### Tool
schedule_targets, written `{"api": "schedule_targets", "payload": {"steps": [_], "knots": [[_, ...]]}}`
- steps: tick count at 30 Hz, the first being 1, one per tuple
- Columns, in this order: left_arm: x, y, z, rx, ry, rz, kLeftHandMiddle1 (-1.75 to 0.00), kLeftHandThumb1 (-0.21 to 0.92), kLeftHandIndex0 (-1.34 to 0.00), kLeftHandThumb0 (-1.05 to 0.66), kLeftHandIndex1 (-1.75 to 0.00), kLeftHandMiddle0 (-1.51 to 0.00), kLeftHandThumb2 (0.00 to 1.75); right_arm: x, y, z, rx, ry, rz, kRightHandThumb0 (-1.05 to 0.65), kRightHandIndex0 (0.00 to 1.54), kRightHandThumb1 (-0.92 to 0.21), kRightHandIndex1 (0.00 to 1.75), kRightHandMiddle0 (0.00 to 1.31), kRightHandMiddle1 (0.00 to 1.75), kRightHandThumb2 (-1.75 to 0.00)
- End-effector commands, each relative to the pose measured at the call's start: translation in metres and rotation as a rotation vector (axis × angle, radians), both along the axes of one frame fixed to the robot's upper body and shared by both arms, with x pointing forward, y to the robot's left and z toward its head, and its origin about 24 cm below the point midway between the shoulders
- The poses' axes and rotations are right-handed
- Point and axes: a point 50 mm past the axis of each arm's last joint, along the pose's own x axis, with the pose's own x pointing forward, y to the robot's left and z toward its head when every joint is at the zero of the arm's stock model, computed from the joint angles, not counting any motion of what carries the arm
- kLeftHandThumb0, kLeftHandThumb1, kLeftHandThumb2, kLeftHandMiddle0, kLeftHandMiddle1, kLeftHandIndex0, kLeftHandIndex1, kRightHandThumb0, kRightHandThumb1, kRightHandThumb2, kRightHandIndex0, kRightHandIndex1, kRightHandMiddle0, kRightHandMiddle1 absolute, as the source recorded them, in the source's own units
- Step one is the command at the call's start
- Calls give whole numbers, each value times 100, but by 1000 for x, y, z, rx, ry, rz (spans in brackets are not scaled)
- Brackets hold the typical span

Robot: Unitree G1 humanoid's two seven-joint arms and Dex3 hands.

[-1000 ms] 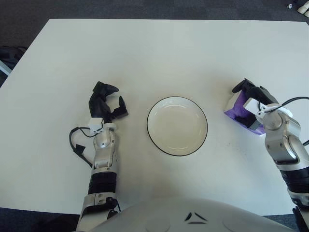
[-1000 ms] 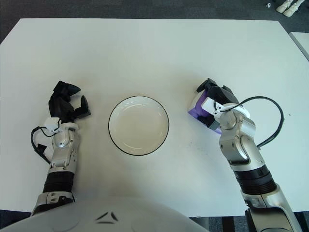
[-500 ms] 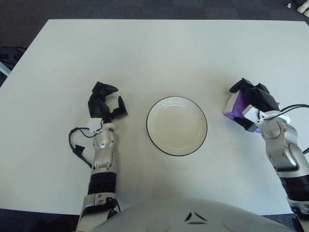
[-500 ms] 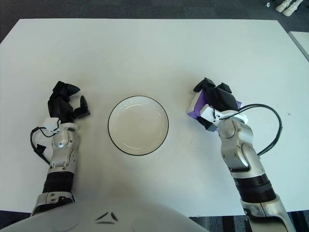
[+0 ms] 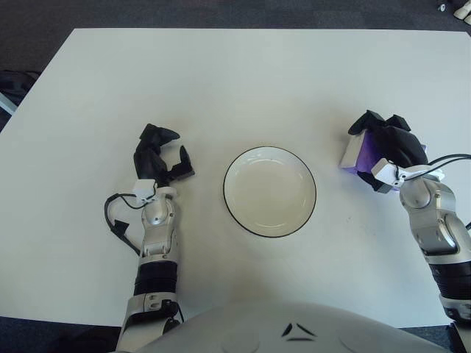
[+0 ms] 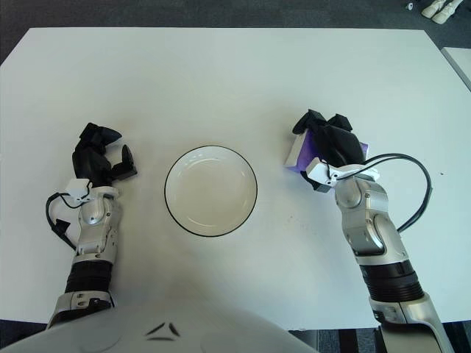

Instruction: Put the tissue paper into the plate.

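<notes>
One purple tissue pack (image 6: 300, 153) sits clamped under right hand (image 6: 331, 147); we worry about slip before plate (image 6: 211, 190). Left hand (image 6: 99, 158) idle, fingers loosely apart, empty.

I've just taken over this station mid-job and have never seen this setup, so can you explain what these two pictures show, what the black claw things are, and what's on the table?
Both pictures come from one stereo camera on a humanoid robot's head, looking down at a white table; the left eye and right eye views show the same scene from slightly different spots. The pale curve at the bottom edge is the robot's own body.

The black claws are its three-finger hands. The left hand rests on the table left of the plate, fingers loosely spread, holding nothing. The right hand is to the right of the plate, with its fingers wrapped over a purple tissue pack.

In the middle lies a white plate with a dark rim, and nothing in it. The tissue pack is not yet in the plate.
</notes>
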Motion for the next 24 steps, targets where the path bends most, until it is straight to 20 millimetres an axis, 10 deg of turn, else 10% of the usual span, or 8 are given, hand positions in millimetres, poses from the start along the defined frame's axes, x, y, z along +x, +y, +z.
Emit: {"api": "schedule_targets", "payload": {"steps": [1, 24], "knots": [[-9, 2, -24, -12, 115, 15, -175, 11, -73, -1, -160, -64, 151, 2, -4, 16, -74, -70, -8, 0, 90, 7, 170, 68, 175, -174], [0, -2, -26, -16, 130, 14, -175, 18, -70, -1, -166, -53, 146, 4, 25, 77, -18, -335, 143, 0, 88, 7, 175, 70, 173, -175]]}}
